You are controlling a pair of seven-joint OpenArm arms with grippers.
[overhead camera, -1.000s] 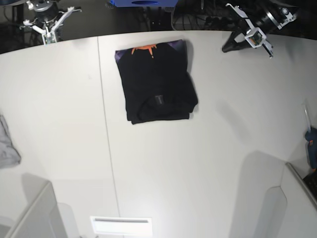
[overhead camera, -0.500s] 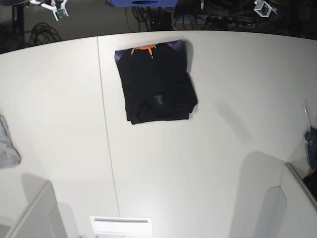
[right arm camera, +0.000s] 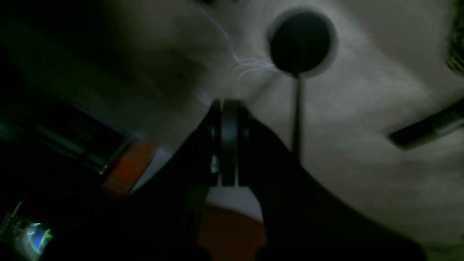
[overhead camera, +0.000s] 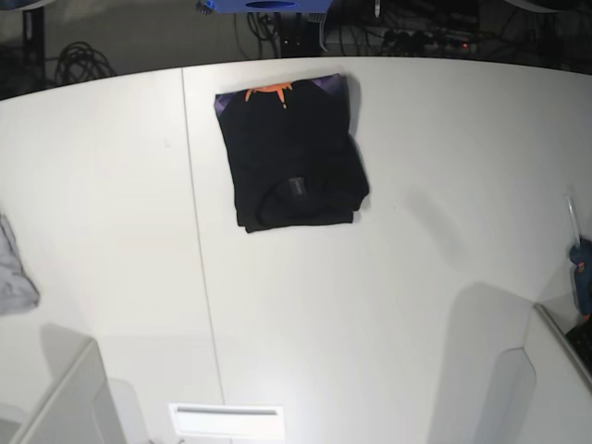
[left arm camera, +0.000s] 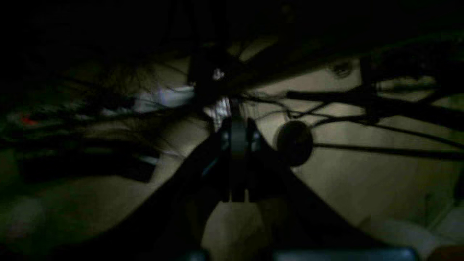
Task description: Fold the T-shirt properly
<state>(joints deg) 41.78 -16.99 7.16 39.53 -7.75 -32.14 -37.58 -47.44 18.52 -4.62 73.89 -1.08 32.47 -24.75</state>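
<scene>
The black T-shirt (overhead camera: 291, 153) lies folded into a compact rectangle on the white table (overhead camera: 388, 277), near its far edge. Bits of purple and orange print show along its far edge. Neither gripper shows in the base view. In the left wrist view my left gripper (left arm camera: 235, 127) has its jaws together and empty, over a dim floor with cables. In the right wrist view my right gripper (right arm camera: 228, 112) has its jaws together and empty, over a pale floor. The T-shirt is in neither wrist view.
A small grey cloth (overhead camera: 13, 273) lies at the table's left edge. A blue-handled tool (overhead camera: 581, 268) sits at the right edge. Pale panels stand at the near left (overhead camera: 65, 398) and near right (overhead camera: 555, 379). Cables and a blue box (overhead camera: 264, 6) lie beyond the far edge.
Both arms have drawn back from the table's far corners and left the base view. The folded T-shirt has not moved.
</scene>
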